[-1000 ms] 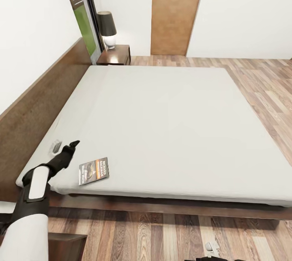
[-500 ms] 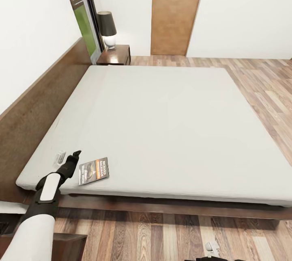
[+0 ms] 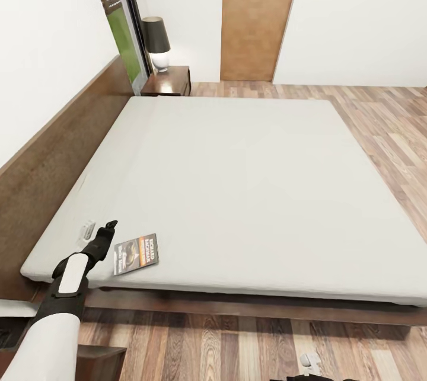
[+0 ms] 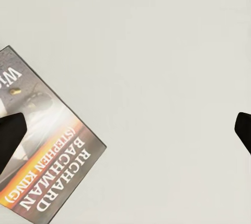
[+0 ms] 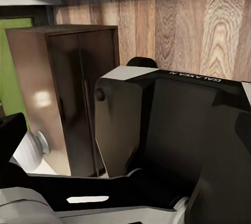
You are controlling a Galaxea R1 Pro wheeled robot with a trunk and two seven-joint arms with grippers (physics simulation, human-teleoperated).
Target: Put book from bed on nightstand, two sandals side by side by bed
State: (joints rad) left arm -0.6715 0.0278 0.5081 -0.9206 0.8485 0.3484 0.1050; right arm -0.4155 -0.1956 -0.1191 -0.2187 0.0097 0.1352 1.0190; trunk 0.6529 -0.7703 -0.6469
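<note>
Risk: book [image 3: 136,254] lies flat at lower left | left gripper [image 3: 98,231] spread beside it | fingers may shove it off bed [image 3: 249,191].

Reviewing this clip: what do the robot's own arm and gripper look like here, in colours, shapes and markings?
In the head view the left arm is a rounded white shell with a black jointed wrist and a white panel. The left gripper has two dark fingers. The right wrist view shows grey-white and black body panels lettered GALAXEA. No cables are visible.
</note>
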